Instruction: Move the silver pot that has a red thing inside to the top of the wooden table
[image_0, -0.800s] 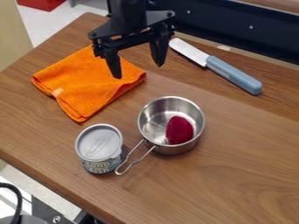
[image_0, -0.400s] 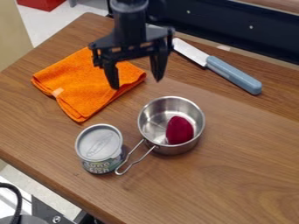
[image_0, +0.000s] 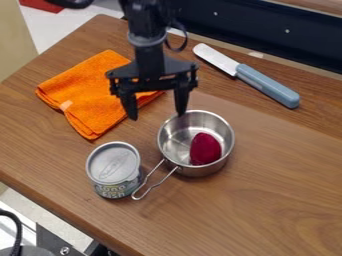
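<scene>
The gripper (image_0: 157, 116) is spread, holding nothing. The silver pot (image_0: 194, 171), red thing (image_0: 205, 148) inside, rests on the table (image_0: 280, 175), lower right of it in view; grasp, transfer and release remain.

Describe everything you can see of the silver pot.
The silver pot looks like shiny metal, round and open-topped, with a looped wire handle. It stands upright on the wooden table, holding a dark red thing. The handle slants down beside the can; whether they touch, I cannot tell.
</scene>
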